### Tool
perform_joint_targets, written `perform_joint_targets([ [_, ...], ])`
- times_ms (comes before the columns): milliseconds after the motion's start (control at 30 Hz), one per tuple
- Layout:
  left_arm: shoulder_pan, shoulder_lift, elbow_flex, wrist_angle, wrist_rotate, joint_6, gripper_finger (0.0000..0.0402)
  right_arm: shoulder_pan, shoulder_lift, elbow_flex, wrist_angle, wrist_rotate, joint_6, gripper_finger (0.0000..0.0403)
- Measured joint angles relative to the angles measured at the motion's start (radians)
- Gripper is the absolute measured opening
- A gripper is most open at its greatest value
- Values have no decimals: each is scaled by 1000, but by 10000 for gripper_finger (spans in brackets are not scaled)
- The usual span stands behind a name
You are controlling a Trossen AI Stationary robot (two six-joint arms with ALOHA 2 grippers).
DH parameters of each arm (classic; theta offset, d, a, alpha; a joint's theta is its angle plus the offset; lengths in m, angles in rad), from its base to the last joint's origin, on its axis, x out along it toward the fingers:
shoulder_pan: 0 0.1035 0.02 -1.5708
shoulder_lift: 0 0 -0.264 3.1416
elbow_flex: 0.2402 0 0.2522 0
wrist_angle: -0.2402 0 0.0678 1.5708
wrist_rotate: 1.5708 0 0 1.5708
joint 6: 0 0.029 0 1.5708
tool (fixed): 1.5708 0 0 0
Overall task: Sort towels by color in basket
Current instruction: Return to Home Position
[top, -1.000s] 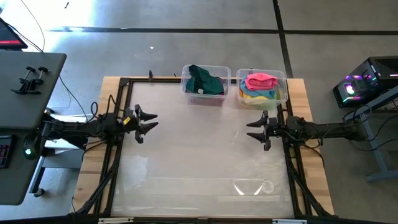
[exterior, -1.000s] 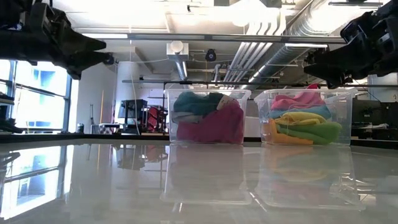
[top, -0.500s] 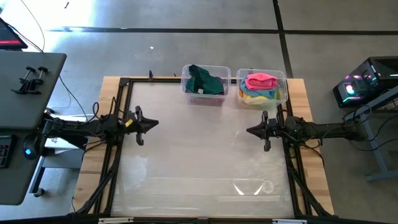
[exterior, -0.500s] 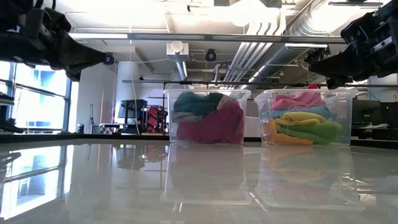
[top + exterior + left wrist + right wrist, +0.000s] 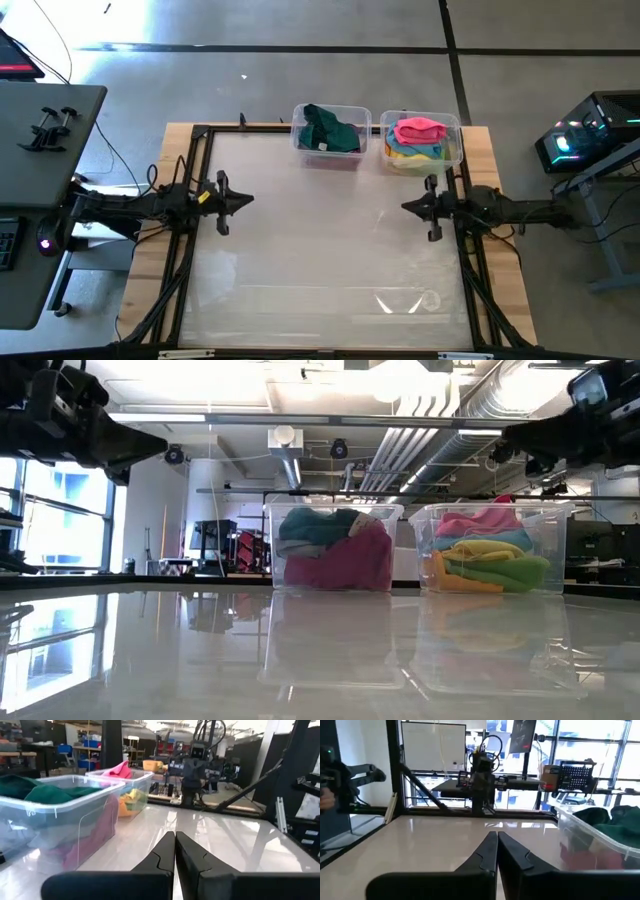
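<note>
Raising right gripper (image 5: 408, 207) slightly over right side of counter (image 5: 320, 250), fingers (image 5: 485, 854) pressed together after gaping a second ago. Holding left gripper (image 5: 243, 200) over left side, fingers (image 5: 164, 854) likewise closed now. Keeping towels (image 5: 418, 128) piled, unmoved, in two clear bins (image 5: 330, 160) at far edge.

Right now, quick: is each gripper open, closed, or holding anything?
Left gripper: closed, holding nothing, above the table on its left side.
Right gripper: closed, holding nothing, above the right side.
</note>
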Motion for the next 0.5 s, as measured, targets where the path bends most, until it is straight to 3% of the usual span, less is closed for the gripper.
perform_joint_targets([
  [100,0,-8,1,-45,-26,-6,0,0,-85,0,-103,-9,11,1],
  [500,0,1,1,-45,-6,40,0,0,-81,0,-143,-24,63,1],
])
